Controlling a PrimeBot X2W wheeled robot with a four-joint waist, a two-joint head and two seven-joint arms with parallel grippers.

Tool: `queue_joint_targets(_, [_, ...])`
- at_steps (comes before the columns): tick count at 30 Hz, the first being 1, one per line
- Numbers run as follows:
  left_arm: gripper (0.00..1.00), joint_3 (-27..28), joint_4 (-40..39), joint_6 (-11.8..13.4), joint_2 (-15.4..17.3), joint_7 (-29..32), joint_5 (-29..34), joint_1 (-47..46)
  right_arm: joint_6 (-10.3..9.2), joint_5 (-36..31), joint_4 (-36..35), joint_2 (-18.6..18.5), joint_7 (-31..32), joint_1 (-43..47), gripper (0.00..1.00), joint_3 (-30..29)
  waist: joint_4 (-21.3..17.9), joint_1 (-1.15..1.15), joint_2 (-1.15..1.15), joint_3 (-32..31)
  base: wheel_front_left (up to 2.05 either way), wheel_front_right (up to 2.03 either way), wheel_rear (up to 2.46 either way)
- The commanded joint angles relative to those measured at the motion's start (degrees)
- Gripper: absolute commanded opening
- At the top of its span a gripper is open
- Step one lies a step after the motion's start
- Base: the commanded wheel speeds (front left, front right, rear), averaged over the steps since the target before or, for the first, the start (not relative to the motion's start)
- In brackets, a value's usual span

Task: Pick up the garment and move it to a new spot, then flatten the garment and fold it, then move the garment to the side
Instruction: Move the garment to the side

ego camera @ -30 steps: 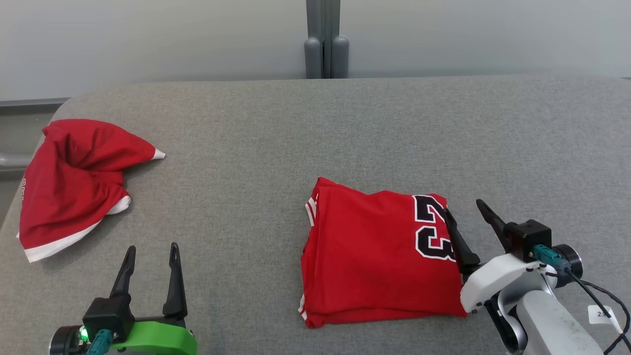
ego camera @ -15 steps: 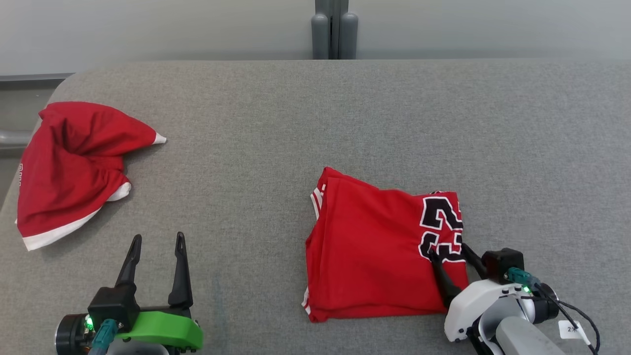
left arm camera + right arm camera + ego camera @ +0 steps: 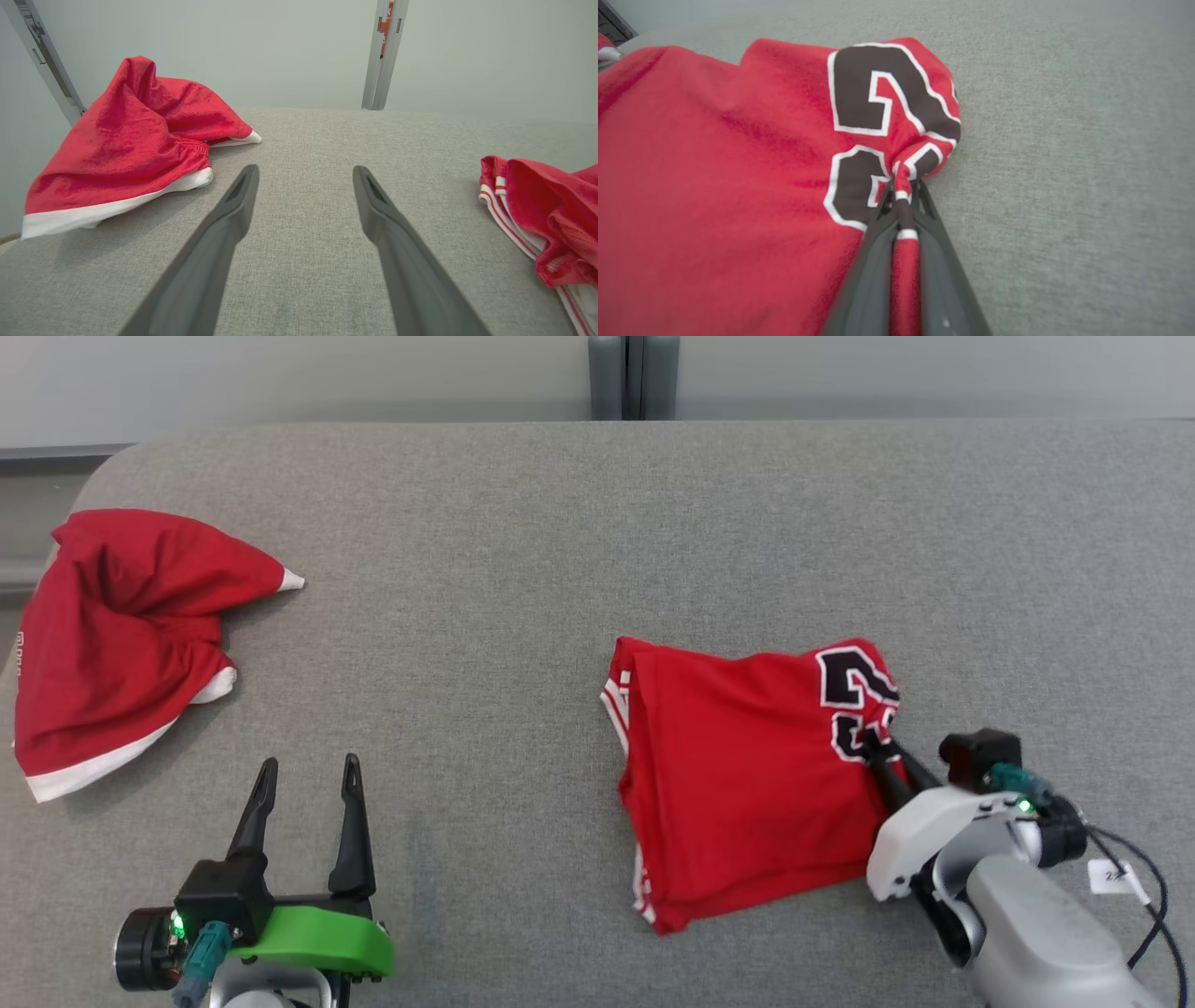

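Two long, dark, tapered fingers form the right gripper (image 3: pixel 904 186), clenched on a bunched edge of the jersey (image 3: pixel 714 186) right at its number. The jersey is smooth red knit, folded into a rough rectangle of several layers, with black numerals outlined in white and striped red-and-white trim along its left edge. It lies on the right half of the surface (image 3: pixel 560 569), a grey woven top with a rounded corner. The left gripper (image 3: pixel 310 767), on a green mount, is released, fingers spread, well apart from the jersey. One second garment (image 3: pixel 112 635), red with a white hem, lies crumpled at the surface's left edge. Two grey posts stand behind.
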Motion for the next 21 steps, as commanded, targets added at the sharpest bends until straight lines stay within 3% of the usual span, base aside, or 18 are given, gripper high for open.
queue_joint_targets(1, [1.0, -0.32, -0.39, 0.31, 0.09, 0.0, -0.8, -1.57, -0.23, 0.15, 0.07, -1.75, 0.03, -1.95, 0.0, -0.03, -0.41, 0.0, 0.0, 1.63, 0.0, 0.0, 0.0])
queue_joint_targets(8, [1.0, -2.18, -1.24, 0.38, 0.09, 0.0, -0.95, -5.28, -0.2, 1.11, -0.13, -9.7, 0.03, -10.8, 0.0, 1.27, -2.03, 0.0, 0.0, 8.96, 0.0, 0.0, 0.0])
queue_joint_targets(21, [1.0, -2.65, -5.43, -1.06, 0.58, 0.0, 3.87, -14.06, -0.2, 4.55, -1.11, -28.9, 0.38, -26.85, 0.0, 3.74, -8.27, 0.0, 0.0, 24.65, 0.0, 0.0, 0.0])
